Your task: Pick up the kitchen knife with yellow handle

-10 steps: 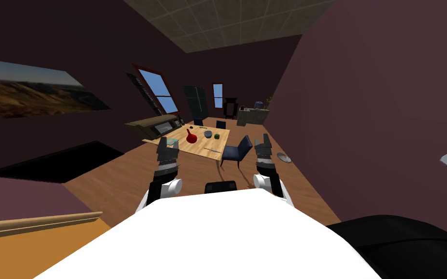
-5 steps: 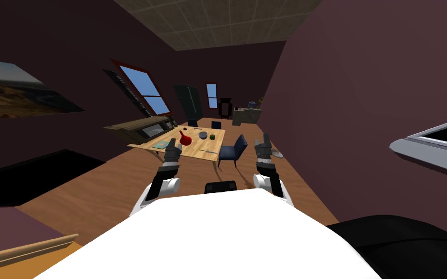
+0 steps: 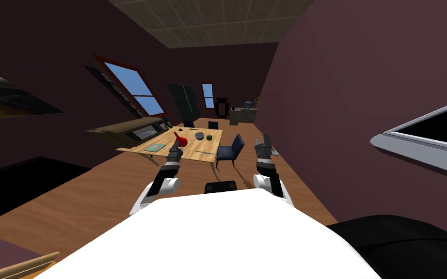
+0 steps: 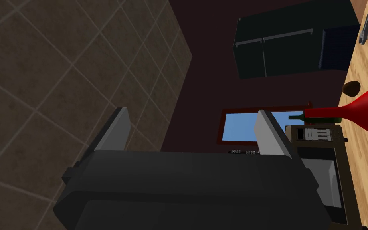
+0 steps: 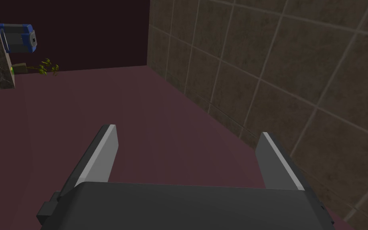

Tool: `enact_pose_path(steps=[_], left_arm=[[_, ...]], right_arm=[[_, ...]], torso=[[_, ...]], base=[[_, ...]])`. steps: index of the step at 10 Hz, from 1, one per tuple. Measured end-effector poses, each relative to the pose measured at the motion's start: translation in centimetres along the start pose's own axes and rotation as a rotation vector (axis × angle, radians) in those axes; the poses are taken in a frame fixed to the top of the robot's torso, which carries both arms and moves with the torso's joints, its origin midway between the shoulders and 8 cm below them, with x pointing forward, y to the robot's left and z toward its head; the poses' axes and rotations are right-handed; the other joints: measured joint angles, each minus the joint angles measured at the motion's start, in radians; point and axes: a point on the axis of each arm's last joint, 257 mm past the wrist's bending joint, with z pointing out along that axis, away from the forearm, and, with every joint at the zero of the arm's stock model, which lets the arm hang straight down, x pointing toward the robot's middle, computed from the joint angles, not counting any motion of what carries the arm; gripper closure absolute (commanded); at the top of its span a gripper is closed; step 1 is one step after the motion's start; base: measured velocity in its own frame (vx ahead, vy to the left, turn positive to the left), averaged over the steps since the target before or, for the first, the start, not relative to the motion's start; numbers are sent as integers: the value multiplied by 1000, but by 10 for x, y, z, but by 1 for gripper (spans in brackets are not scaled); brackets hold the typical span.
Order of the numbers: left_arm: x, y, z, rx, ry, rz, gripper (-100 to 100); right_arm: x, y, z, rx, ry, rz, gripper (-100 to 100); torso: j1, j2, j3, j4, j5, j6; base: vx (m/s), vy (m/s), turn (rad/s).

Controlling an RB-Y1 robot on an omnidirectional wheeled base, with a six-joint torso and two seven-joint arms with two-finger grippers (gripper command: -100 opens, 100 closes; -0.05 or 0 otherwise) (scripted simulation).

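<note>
Fingers (image 4: 114, 128) of the left gripper (image 4: 191, 127) are standing wide apart and holding nothing, and the right gripper (image 5: 187, 147) is showing the same wide, empty gap. Both are hanging well short of the table (image 3: 193, 148). The knife (image 3: 206, 153) is probably the thin pale thing lying far ahead of the fingers, near the table's front edge and just beside the chair (image 3: 230, 151); its handle colour is too small to tell. The step in hand seems to be the approach. To do it well, the robot should be coming close to that edge, keeping off the chair, checking the handle, then lowering one gripper with its fingers across the handle, away from the vase (image 3: 181, 140).
</note>
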Motion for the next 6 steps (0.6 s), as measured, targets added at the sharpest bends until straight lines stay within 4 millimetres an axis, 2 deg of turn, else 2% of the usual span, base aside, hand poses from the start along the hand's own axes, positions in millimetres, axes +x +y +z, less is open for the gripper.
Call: enact_pose_path(steps=[6], left_arm=[[-12,66,0,-199,30,52,-100]], right_arm=[[0,0,0,0,0,0,0]], torso=[[-1,-1,0,0,0,0]], base=[[25,-43,-120]])
